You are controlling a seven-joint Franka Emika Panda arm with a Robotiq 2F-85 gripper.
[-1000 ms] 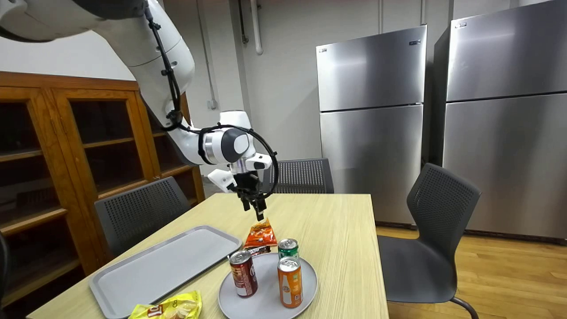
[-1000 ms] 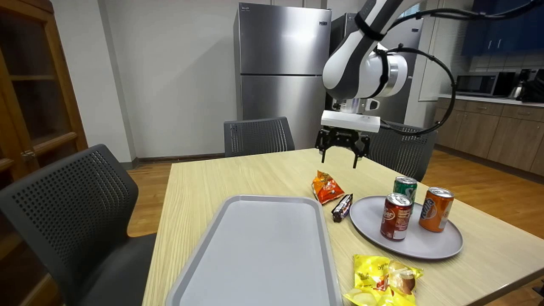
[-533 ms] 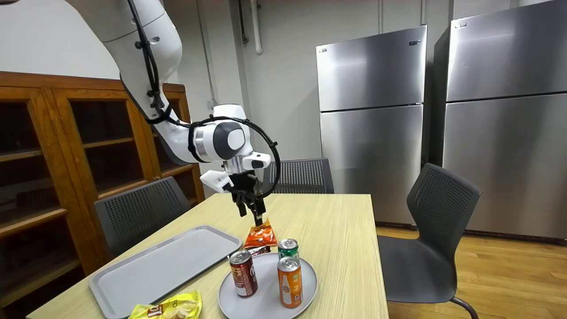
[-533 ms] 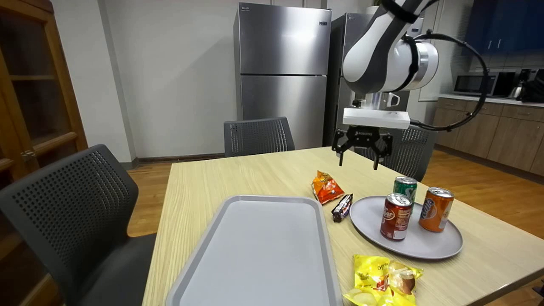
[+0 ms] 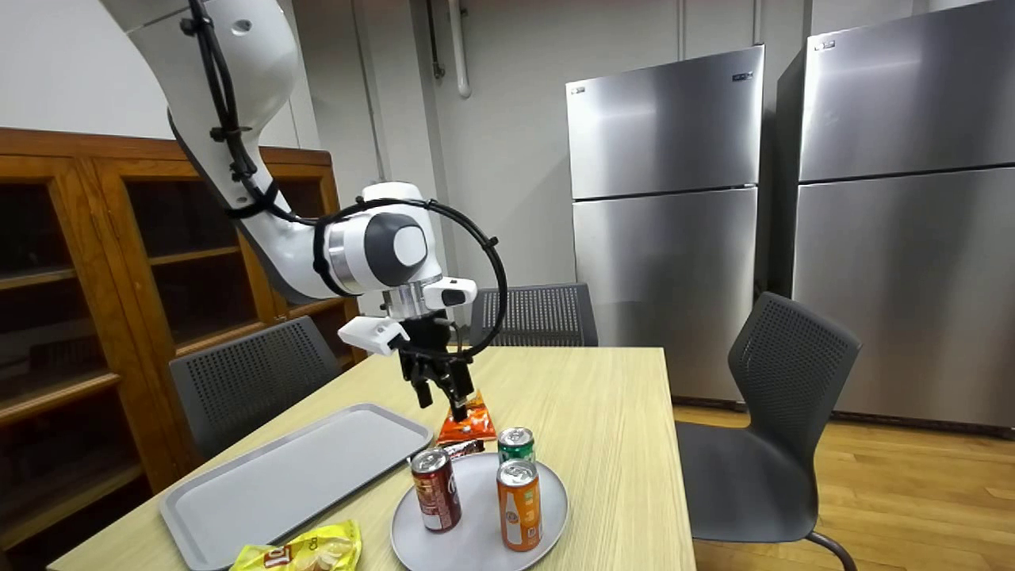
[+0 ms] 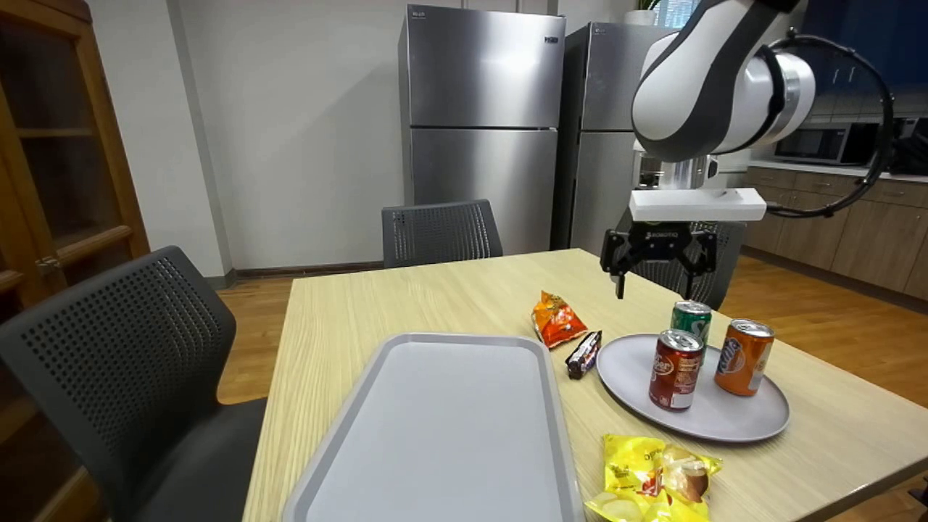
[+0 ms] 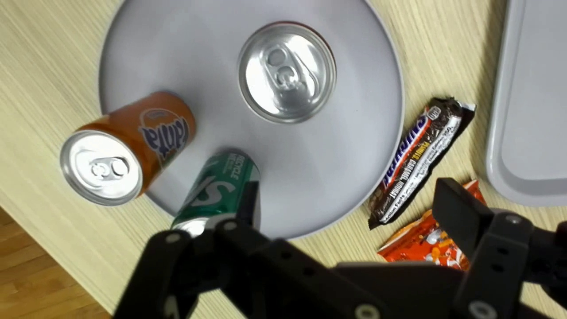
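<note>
Both jaws spread, gripper [image 6: 654, 294] empty | green can [image 6: 693, 320] near one jaw | lowering off-centre could knock it over

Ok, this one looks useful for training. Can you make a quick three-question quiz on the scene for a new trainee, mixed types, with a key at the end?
1. How many things stand upright on the round plate, and what are they?
2. True or false: the gripper is open and holds nothing.
3. Which lies nearer the Snickers bar?
A) the yellow bag
B) the red-orange bag

Key
1. Three: an orange can, a green can and a dark red can.
2. True.
3. B; it lies close by the bar.
</note>
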